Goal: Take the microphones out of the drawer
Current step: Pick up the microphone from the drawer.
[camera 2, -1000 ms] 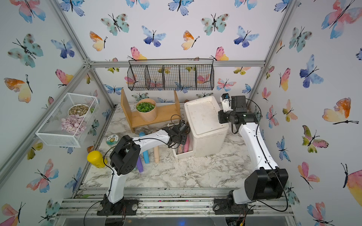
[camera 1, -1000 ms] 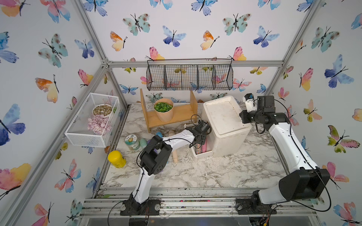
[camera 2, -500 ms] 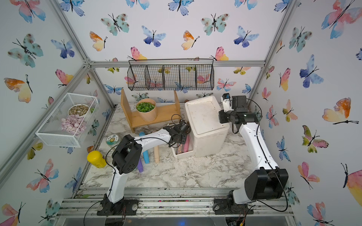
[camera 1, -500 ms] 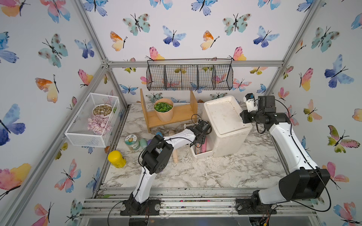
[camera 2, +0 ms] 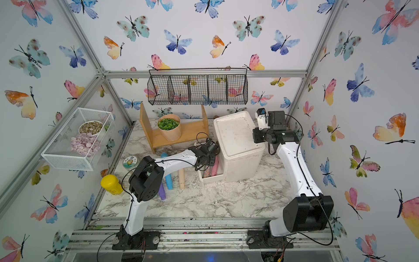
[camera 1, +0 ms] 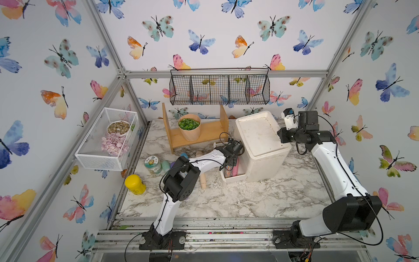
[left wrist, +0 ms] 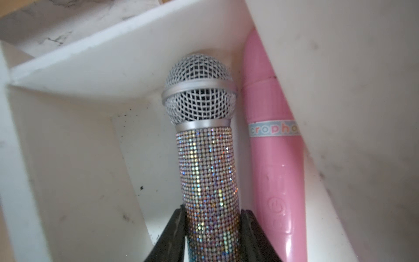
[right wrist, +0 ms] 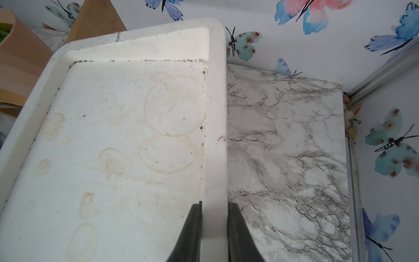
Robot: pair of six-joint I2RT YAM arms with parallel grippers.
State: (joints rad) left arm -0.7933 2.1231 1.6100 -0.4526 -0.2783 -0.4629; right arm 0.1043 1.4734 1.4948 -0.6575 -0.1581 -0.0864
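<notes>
The white drawer [camera 1: 233,179] stands pulled out at the foot of the white box [camera 1: 260,136]. A rhinestone-covered microphone [left wrist: 204,158] with a silver mesh head lies in it, also seen in a top view [camera 2: 205,171]. My left gripper [left wrist: 212,211] reaches down into the drawer, shut on the microphone's handle with a finger pressed against each side. A pink toy microphone [left wrist: 274,170] lies right beside it against the drawer wall [left wrist: 79,68]. My right gripper [right wrist: 213,211] is shut on the raised rim [right wrist: 215,113] of the box top, at its right edge [camera 1: 282,136].
Left of the drawer on the marble lie a wooden stick [camera 1: 203,181], a blue tube [camera 2: 169,179] and a purple one [camera 2: 162,192]. A jar [camera 1: 153,164] and yellow bottle [camera 1: 135,184] stand further left. Behind are a wooden shelf with a pot of greens [camera 1: 189,127] and a hanging wire basket [camera 1: 218,89].
My left gripper's jaws have narrowed onto the microphone's handle inside the drawer. The right arm keeps its hold on the box rim, hardly moved.
</notes>
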